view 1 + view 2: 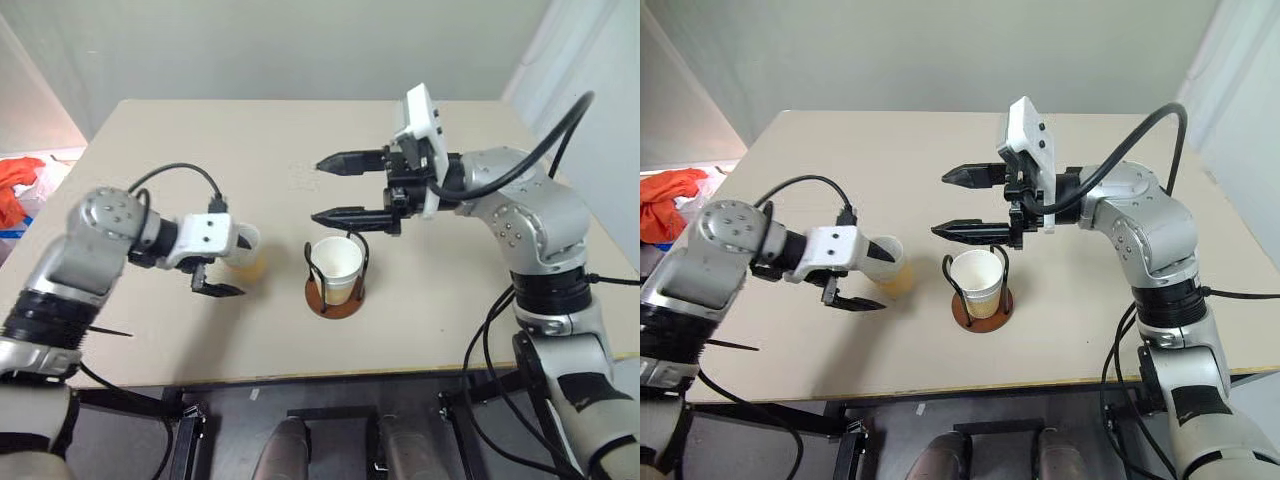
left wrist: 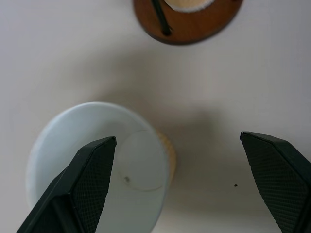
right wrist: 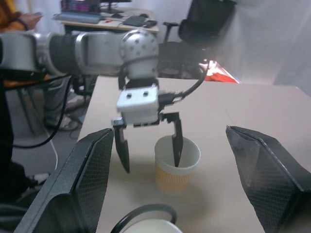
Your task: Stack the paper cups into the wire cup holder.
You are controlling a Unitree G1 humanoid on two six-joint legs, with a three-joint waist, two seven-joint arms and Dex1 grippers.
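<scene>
head views / right gripper [image 1: 343,188]: fingers wide apart, nothing between them, pointing across the table [image 1: 200,140] above the holder
head views / left gripper [image 1: 868,274]: spread wide, angled down over a loose cup [image 1: 890,266]; one finger at its mouth, the other outside on the near side; cup stands on the table, not lifted
head views / holder [image 1: 337,296]: brown disc with black wire loops, mid-table toward the near edge; one cup in holder [image 1: 337,265] upright inside
left wrist / fingers [image 2: 87,179]: wide open; one over the loose cup's white inside, the other over bare table beside it; holder base just beyond
right wrist / own fingers [image 3: 90,170]: wide apart, empty; left gripper seen straddling the loose cup's rim, one finger dipped inside
writing: none readable on cups, holder or grippers
</scene>
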